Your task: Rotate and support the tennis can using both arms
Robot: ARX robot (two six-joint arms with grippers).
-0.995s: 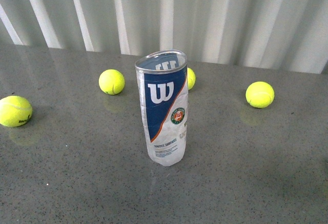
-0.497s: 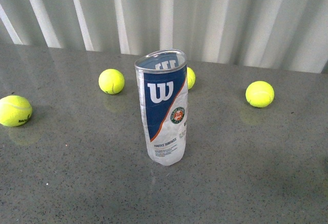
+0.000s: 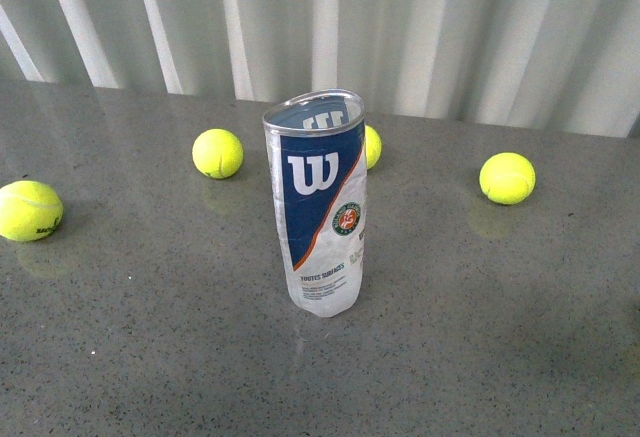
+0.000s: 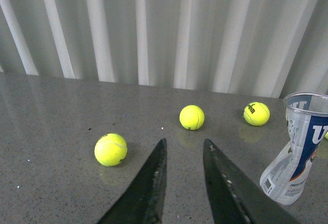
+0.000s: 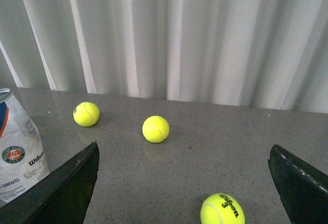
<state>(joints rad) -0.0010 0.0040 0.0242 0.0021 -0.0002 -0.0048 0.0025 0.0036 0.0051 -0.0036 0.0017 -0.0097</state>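
Note:
The tennis can (image 3: pixel 320 207) stands upright in the middle of the grey table, a clear dented tube with a blue-and-white "W" label and a metal rim. Neither arm shows in the front view. In the left wrist view the can (image 4: pixel 297 149) stands off to one side of my left gripper (image 4: pixel 184 147), whose black fingers are partly open with nothing between them. In the right wrist view my right gripper (image 5: pixel 184 157) stands wide open and empty, and the can (image 5: pixel 18 147) is at the picture's edge, beside one finger (image 5: pixel 66 183).
Several yellow tennis balls lie on the table (image 3: pixel 150 357): one at the far left (image 3: pixel 28 210), one behind the can on the left (image 3: pixel 217 153), one partly hidden behind it (image 3: pixel 372 147), one at the right (image 3: pixel 507 178). A white ribbed curtain (image 3: pixel 450 27) closes the back.
The whole front view has shifted slightly downward, so the can and balls sit a little higher in the picture. Nothing on the table has moved relative to anything else.

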